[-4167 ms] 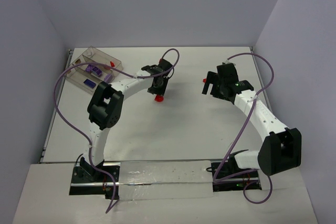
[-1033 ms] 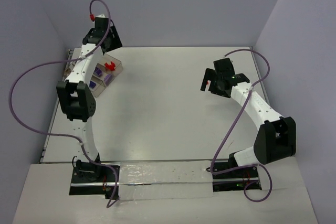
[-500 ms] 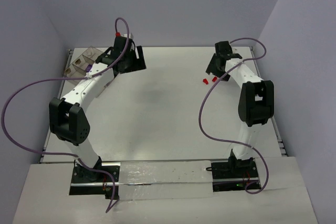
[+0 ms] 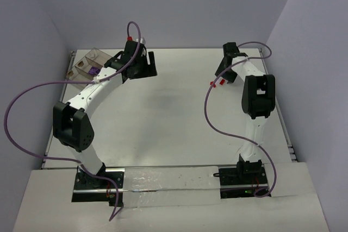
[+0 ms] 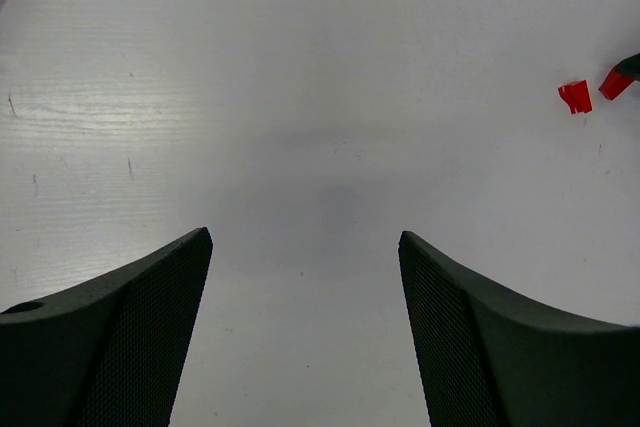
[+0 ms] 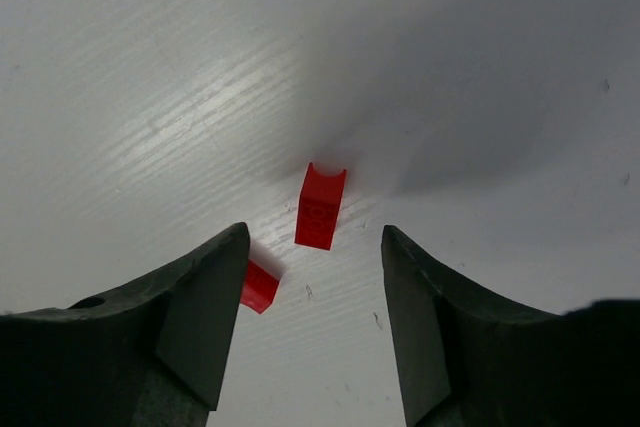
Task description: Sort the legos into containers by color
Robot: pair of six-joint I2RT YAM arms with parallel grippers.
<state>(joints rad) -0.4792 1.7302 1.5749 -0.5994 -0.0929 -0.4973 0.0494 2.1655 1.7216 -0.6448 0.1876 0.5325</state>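
Some purple bricks point(image 4: 94, 71) lie in the tray point(image 4: 95, 52) at the far left corner, so that part looks done. Two red ones wait on the table point(image 4: 163, 112), well apart from the tray. The right claw point(image 6: 315, 234) is spread around one red brick point(image 6: 321, 205), not touching it. The other red brick point(image 6: 259, 287) lies just beside one finger point(image 6: 195, 312). The left claw point(image 5: 305, 239) is spread and holds nothing.

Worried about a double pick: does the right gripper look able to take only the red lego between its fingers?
Likely yes: the red brick lies free inside the open right gripper; the other red piece sits beside one finger.
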